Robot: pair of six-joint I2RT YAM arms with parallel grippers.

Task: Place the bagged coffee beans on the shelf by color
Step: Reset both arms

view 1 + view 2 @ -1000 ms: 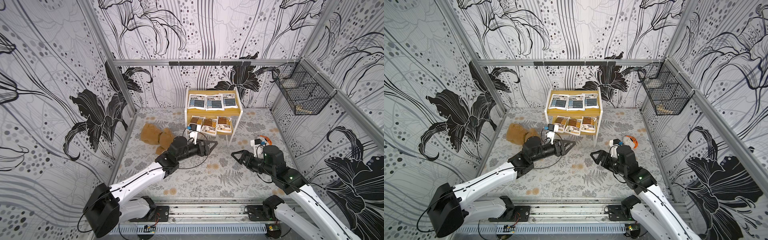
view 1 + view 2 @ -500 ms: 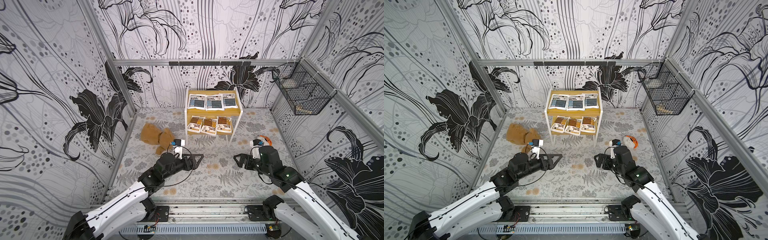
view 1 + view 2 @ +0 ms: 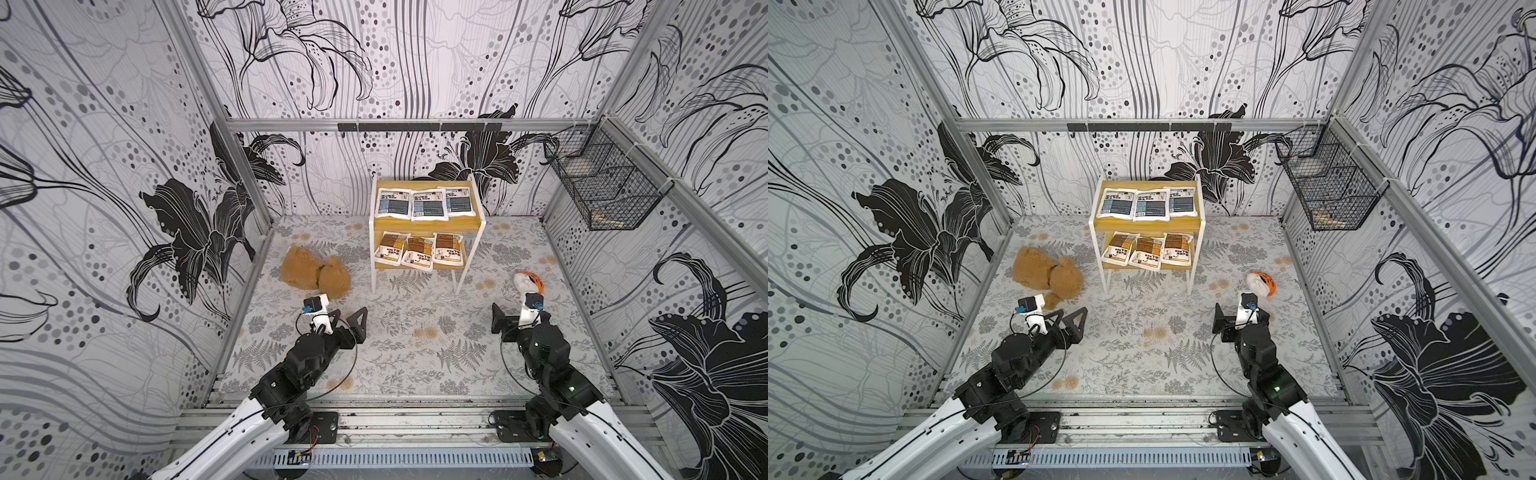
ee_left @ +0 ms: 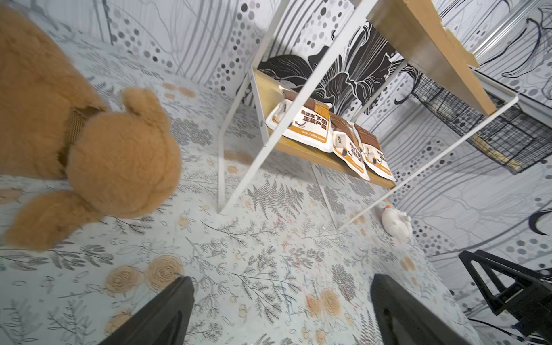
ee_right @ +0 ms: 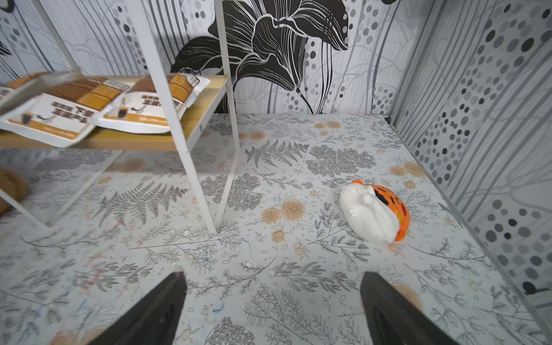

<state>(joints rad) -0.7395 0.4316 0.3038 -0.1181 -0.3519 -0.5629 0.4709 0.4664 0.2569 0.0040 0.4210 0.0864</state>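
Observation:
The shelf (image 3: 428,225) (image 3: 1148,225) stands at the back of the floor. Three blue-panel bagged coffee beans (image 3: 424,203) (image 3: 1147,204) lie side by side on its top board. Three brown-panel bags (image 3: 418,252) (image 4: 310,127) (image 5: 89,101) lie on its lower board. My left gripper (image 3: 347,322) (image 4: 280,280) hovers open and empty over the floor, in front of the shelf and to its left. Over on the right, my right gripper (image 3: 515,318) (image 5: 273,276) is also open with nothing between its fingers. Neither touches a bag.
A brown teddy bear (image 3: 316,272) (image 4: 89,134) lies left of the shelf, just beyond my left gripper. A white-and-orange toy (image 3: 528,282) (image 5: 373,212) lies just beyond my right gripper. A black wire basket (image 3: 602,195) hangs on the right wall.
My left arm has drawn back from the lower board toward the front, its jaws opening wider. My right gripper has swung from pointing left to pointing at the back wall.

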